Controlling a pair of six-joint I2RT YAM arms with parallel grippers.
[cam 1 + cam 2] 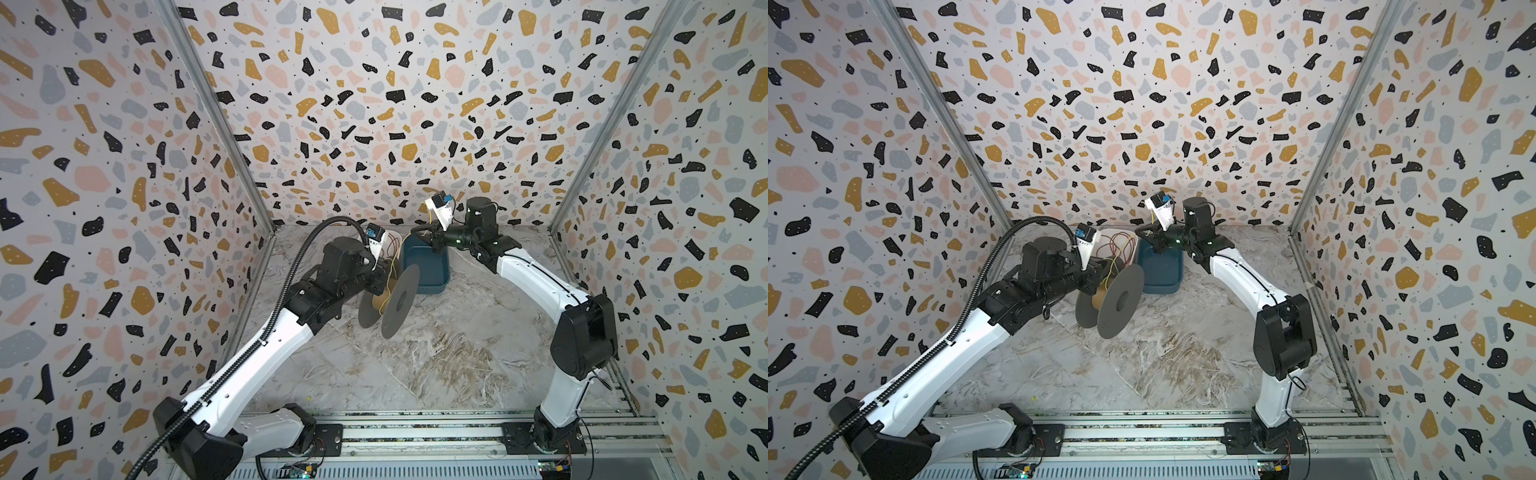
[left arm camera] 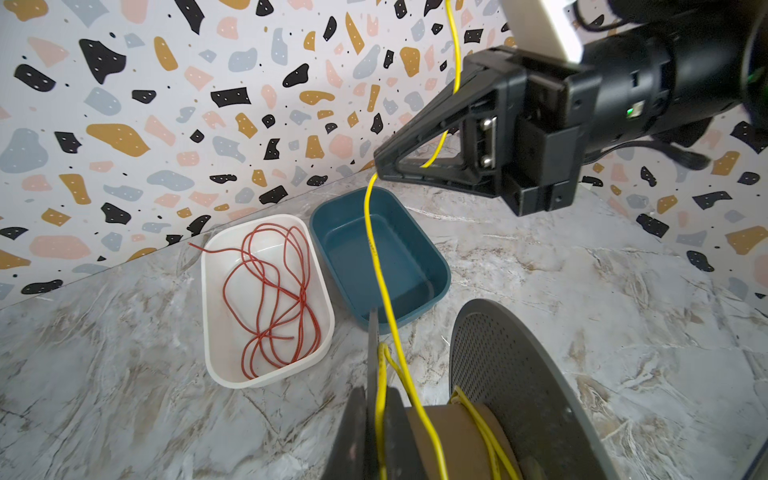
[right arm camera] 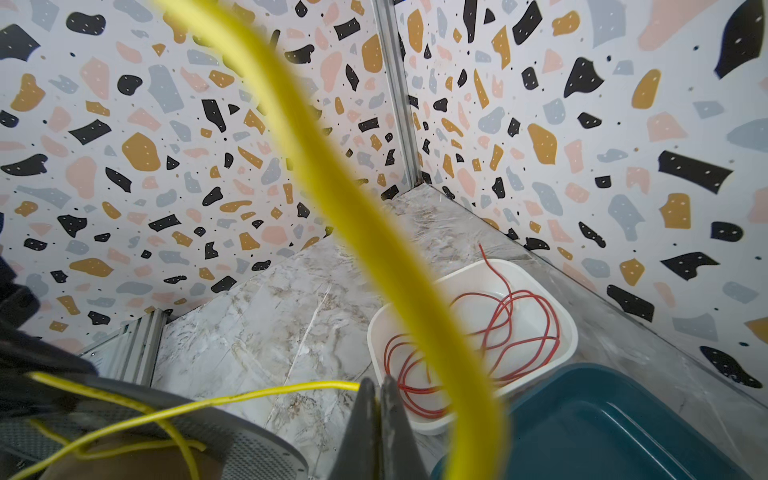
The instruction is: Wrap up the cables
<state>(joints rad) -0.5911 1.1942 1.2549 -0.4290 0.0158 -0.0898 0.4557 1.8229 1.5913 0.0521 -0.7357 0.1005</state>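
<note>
Black hose (image 1: 282, 291) runs along the left arm. Left gripper (image 1: 375, 284): jaws clenched on one flange of the spool (image 1: 400, 301), which it holds tilted and seemingly lifted off the surface (image 1: 436, 357).

A few loose turns of yellow cable (image 2: 376, 249) lie on the brown core. One strand runs along the gripped flange by the jaws; cannot tell if it is pinched there.

White bin (image 2: 206, 299) stands at the back, just beside the blue bin (image 2: 419, 257). The red cable (image 2: 270, 299) lies in the white bin as a loose tangle, one end over the rim, untouched. The blue bin is empty.

From the core the yellow cable rises over the blue bin to the right gripper (image 2: 382, 166), jaws clenched on it, above that bin. Past the grip the tail goes upward and arcs close across the right wrist view, blurred.

Progress, as a judgement: early. The yellow cable is only started and slack, and the length left is unclear because the tail leaves view. The red cable is not yet begun.

In the way:
- The flanges: the strand must drop between them, and it sits near the gripped one.
- The tail hangs by the right wrist camera mount and could snag there.
- Both bins sit close behind the spool.
</note>
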